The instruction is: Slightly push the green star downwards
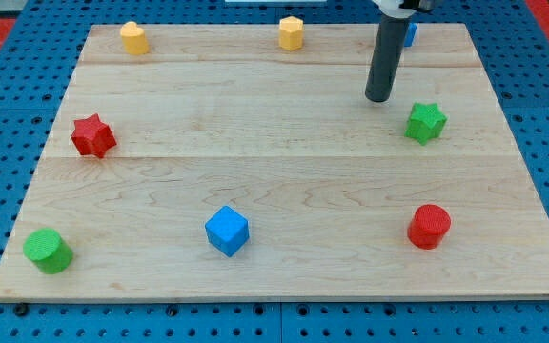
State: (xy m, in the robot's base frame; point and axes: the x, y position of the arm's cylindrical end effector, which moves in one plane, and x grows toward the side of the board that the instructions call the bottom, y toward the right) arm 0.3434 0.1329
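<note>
The green star [426, 123] lies on the wooden board [284, 181] at the view's right, in the upper half. My tip [379, 97] is the lower end of the dark rod. It stands just up and to the left of the green star, a short gap away, not touching it.
A blue block [409, 34] shows partly behind the rod at the top. A yellow hexagon [292, 32] and another yellow block [134, 38] sit along the top edge. A red star [92, 136] is at the left, a green cylinder [47, 251] bottom left, a blue cube [227, 231] bottom middle, a red cylinder [429, 227] bottom right.
</note>
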